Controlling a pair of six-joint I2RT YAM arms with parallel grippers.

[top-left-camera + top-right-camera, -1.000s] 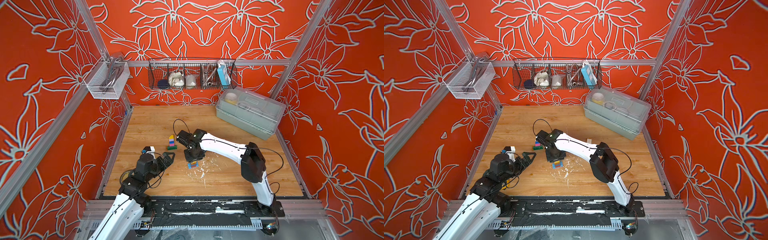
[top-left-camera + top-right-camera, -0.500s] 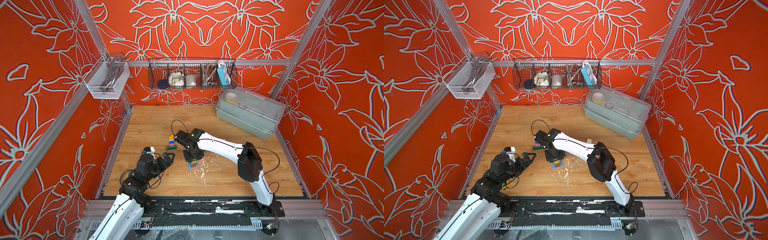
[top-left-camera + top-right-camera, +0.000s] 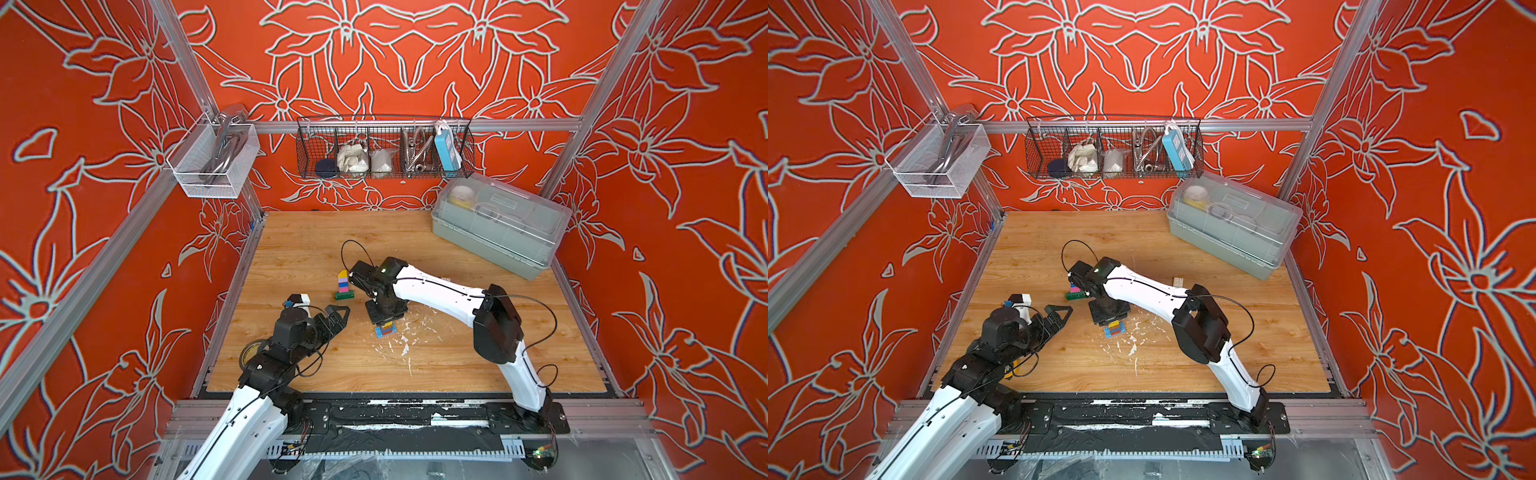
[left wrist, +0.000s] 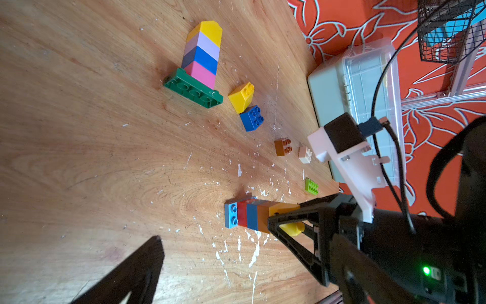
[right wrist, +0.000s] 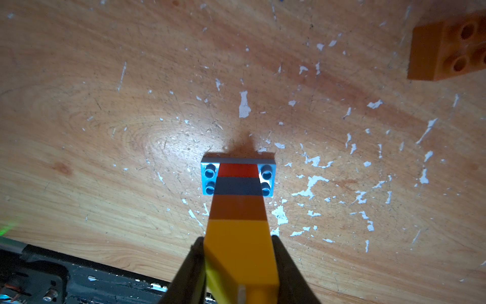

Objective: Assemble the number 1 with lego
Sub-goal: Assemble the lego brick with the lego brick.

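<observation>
A lego stack stands on the table: light blue flat base, then red, blue, brown and a yellow brick on top. My right gripper points straight down and is shut on that yellow brick; both top views show it over the stack. My left gripper hangs open to the stack's left, holding nothing; both its fingers show in the left wrist view. A second stack stands further back: dark green base, pink, blue, lilac, yellow.
Loose bricks lie right of the stacks: yellow, blue, brown, whitish, lime. White flecks litter the wood. A lidded plastic box sits back right. A tape roll lies by the left arm.
The right arm's elbow has swung slightly left while its gripper stays shut on the stack's top brick. The left arm has not moved.
</observation>
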